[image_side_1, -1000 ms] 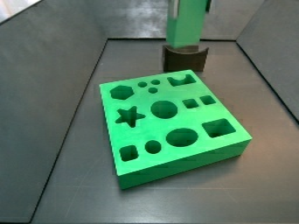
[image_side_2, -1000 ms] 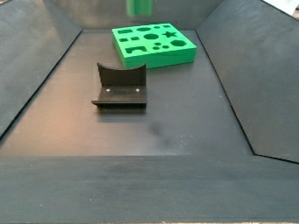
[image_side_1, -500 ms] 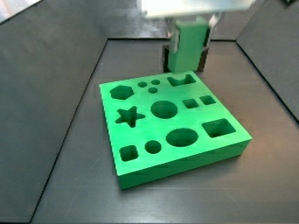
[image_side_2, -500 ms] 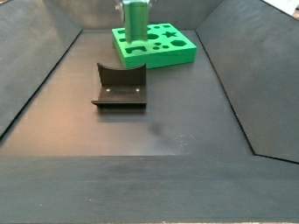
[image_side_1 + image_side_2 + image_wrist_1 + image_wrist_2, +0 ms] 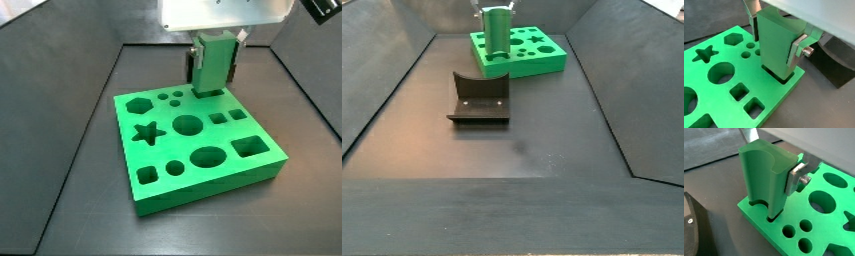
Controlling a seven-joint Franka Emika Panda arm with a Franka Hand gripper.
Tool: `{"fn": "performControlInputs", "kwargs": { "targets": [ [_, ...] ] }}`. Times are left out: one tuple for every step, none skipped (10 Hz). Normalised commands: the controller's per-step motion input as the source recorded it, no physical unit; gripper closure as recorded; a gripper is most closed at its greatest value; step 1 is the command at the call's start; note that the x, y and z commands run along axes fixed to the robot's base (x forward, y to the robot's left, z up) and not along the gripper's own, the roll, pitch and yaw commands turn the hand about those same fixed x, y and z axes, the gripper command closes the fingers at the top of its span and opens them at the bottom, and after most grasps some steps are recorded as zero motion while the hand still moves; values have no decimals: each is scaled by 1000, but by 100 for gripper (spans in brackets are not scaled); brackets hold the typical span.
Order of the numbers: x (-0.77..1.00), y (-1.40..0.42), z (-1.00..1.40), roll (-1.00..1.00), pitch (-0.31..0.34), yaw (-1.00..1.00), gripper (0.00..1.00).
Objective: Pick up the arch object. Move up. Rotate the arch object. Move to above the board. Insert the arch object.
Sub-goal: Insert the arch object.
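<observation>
A dark fixture [image 5: 478, 100] stands on the grey floor [image 5: 543, 140] near the middle of the enclosure. Its upright plate has a rounded notch in the top edge, and its flat base plate reaches toward the near side. In both wrist views only part of it shows, as a black slab [image 5: 839, 65] with a curved edge [image 5: 693, 230]. Sloping grey walls [image 5: 382, 80] rise from the floor on each side. The hand [image 5: 214, 38], clamped on the arch object [image 5: 211, 66], is at the far end, well apart from the fixture.
</observation>
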Motion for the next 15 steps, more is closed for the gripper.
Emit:
{"fn": "performControlInputs", "kwargs": {
  "targets": [
    [37, 14, -83, -210, 11, -66, 100],
    [49, 49, -97, -183, 6, -26, 100],
    [57, 83, -120, -154, 0, 0, 100],
    [97, 71, -131, -104, 13, 0, 100],
    [109, 0, -189, -31, 56, -9, 100],
    [80, 0, -254, -71, 60, -11, 100],
    [66, 0, -249, -96, 61, -11, 100],
    [0, 0, -314, -116, 54, -20, 100],
    [0, 0, -400, -93, 51, -23, 100],
    [0, 0, -500, -37, 51, -23, 100],
    [0, 0, -514, 0, 50, -26, 100],
    [0, -14, -529, 0, 57, -23, 100],
    [0, -11, -486, 0, 9, 0, 100],
    [0, 0, 0, -37, 0, -117, 100],
    [0, 0, 0, 0, 0, 0, 100]
  ]
}}
